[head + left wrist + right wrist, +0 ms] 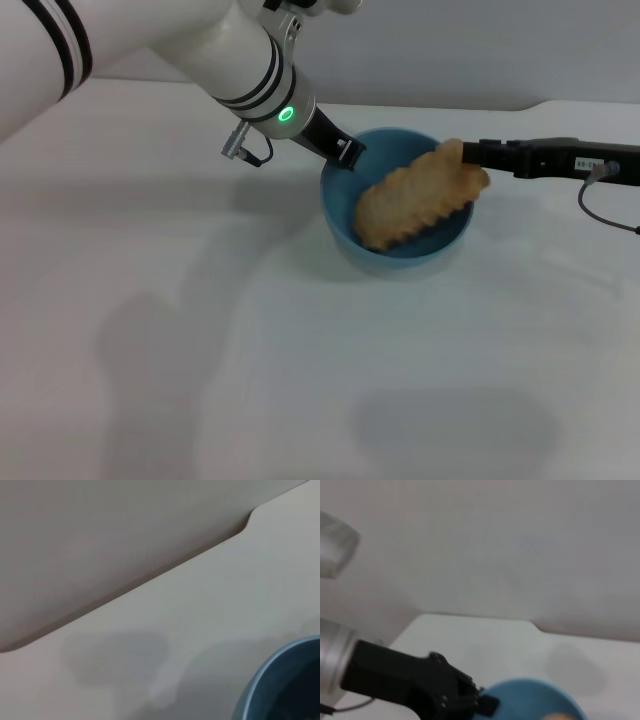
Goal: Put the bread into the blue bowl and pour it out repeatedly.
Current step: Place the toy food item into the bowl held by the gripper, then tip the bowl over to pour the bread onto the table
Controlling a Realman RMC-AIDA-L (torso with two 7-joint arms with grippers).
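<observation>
Right hand gripping stiff, light-looking bread by its end over blue bowl; left hand clamping rim.

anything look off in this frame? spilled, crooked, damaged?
Nothing spilled or damaged. The bread sits askew: it lies slanted across the blue bowl, its upper end past the rim at the right tool. The left tool is at the rim's opposite side.
</observation>
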